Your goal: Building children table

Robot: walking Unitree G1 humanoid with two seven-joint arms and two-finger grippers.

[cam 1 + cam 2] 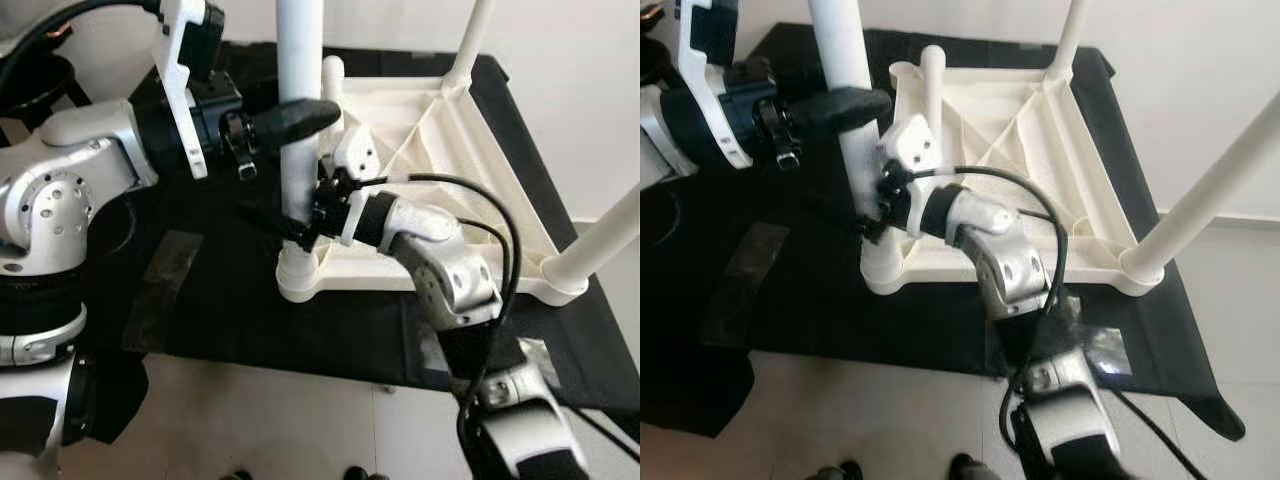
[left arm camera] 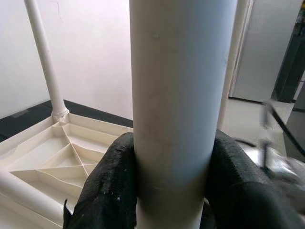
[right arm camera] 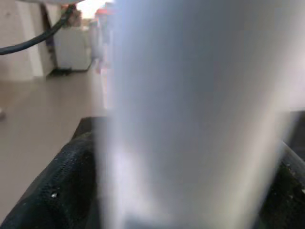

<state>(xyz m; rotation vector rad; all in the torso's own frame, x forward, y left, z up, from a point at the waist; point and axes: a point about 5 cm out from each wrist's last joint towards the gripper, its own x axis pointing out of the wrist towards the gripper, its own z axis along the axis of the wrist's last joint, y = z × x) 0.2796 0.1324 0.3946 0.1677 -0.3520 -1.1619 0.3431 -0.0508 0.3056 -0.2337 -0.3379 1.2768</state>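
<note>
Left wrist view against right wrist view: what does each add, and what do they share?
The left wrist view alone shows the upturned tabletop's ribbed underside, a thinner leg standing at its far corner, and a white wall behind. The right wrist view alone shows a black cable, a stretch of beige floor and blurred white furniture beyond. Both share the thick white leg seen close up, upright, with black gripper fingers on either side of it. So the left gripper is shut on that leg and the right gripper is open around it.

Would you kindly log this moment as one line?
step: seating table leg in tabletop corner | left gripper: shut on table leg, higher | right gripper: open around table leg, lower
</note>
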